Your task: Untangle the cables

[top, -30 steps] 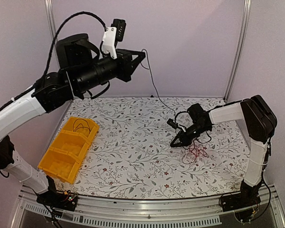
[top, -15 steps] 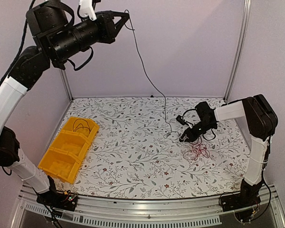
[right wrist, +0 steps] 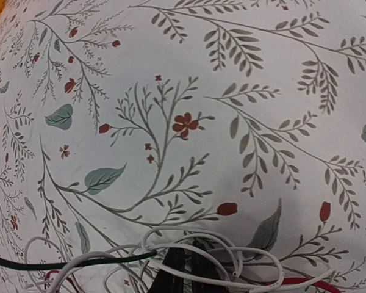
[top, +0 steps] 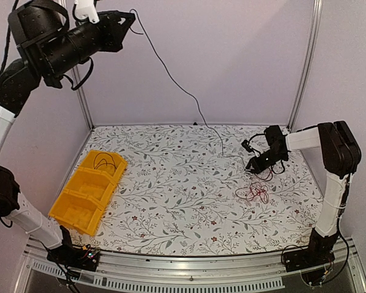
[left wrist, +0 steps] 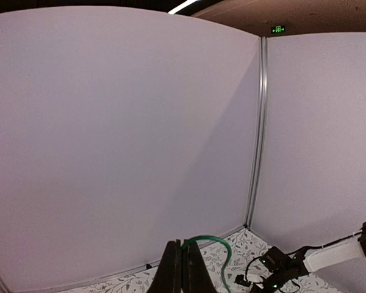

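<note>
Left end effector point(top: 131, 15), upper left, is clenched on one green cable point(top: 171, 78) (light, limp; I'd pinch single strands), while red cables point(top: 253, 194) lie tangled centre-right on the surface point(top: 171, 201) by the right end effector point(top: 252, 167), grip unclear.

The bin point(top: 88, 192) lies on the left side of the table point(top: 171, 213), with a coiled cable point(top: 104, 162) in its far compartment. The left gripper point(top: 132, 16) sits high above the far left corner. From it one cable point(top: 182, 90) runs down to the right gripper point(top: 250, 167), low over the right side. A tangle of cables point(top: 253, 193) lies on the table just in front of that gripper.
</note>
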